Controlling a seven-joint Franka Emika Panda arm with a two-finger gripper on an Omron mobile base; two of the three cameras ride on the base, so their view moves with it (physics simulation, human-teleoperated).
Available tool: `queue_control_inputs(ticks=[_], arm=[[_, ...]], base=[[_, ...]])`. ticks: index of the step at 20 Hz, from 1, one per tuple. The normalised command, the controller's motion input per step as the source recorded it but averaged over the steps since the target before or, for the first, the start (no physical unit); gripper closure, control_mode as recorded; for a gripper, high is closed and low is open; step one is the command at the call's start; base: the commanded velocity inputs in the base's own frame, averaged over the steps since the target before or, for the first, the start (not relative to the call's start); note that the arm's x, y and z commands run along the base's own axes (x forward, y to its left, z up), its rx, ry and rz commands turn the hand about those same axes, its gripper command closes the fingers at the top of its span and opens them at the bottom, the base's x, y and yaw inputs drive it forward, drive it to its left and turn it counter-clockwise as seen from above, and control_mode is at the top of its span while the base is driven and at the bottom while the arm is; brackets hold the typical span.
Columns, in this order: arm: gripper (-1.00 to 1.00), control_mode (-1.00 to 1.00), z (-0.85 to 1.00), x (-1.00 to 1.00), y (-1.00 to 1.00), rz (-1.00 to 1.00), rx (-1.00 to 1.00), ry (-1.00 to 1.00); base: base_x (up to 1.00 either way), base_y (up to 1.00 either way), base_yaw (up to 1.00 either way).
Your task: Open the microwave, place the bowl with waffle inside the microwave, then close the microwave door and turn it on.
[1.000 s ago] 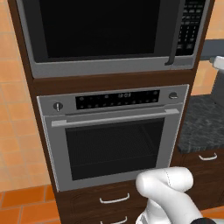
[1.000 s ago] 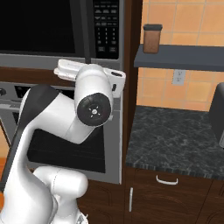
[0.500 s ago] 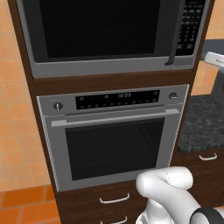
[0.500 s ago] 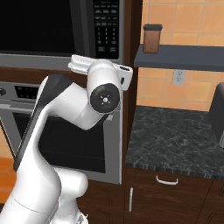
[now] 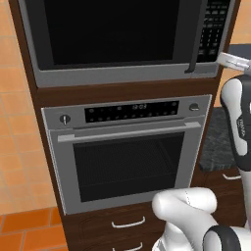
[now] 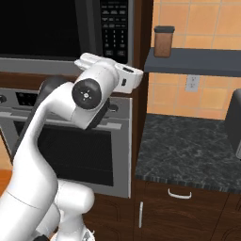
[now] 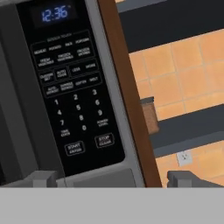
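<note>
- The microwave (image 7: 65,87) keypad strip has a blue clock display (image 7: 54,14) at its top reading 12:36
- White digits on the keypad (image 7: 74,111) read 1 to 9 in three rows, with 0 beneath
- A lower button (image 7: 74,148) reads START, and the one beside it (image 7: 104,140) reads STOP CLEAR
- The upper rows of button labels are small and soft, but partly readable
- The oven (image 5: 130,147) panel display (image 5: 139,106) shows small pale characters, too small to tell
</note>
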Motion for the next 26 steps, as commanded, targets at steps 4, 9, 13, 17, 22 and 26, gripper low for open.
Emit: queue_control_inputs(ticks=[4, 9, 13, 17, 22, 26], arm=[[-1.0, -1.0, -0.03, 0.15, -0.13, 0.05, -0.01, 0.05], [-1.0, -1.0, -0.01, 0.04, -0.4, 0.13, -0.02, 0.05], [-1.0, -1.0, 0.0, 0.2, -0.11, 0.01, -0.04, 0.03], [-1.0, -1.0, 0.08, 0.33, 0.1, 0.0, -0.02, 0.07], [-1.0, -1.0, 0.31, 0.19, 0.24, -0.06, -0.04, 0.04], [-1.0, -1.0, 0.09, 0.28, 0.03, -0.01, 0.0, 0.06]], base=[[0.0, 0.0, 0.0], [0.0, 0.0, 0.0], [0.0, 0.0, 0.0], [0.0, 0.0, 0.0], [0.0, 0.0, 0.0], [0.0, 0.0, 0.0]])
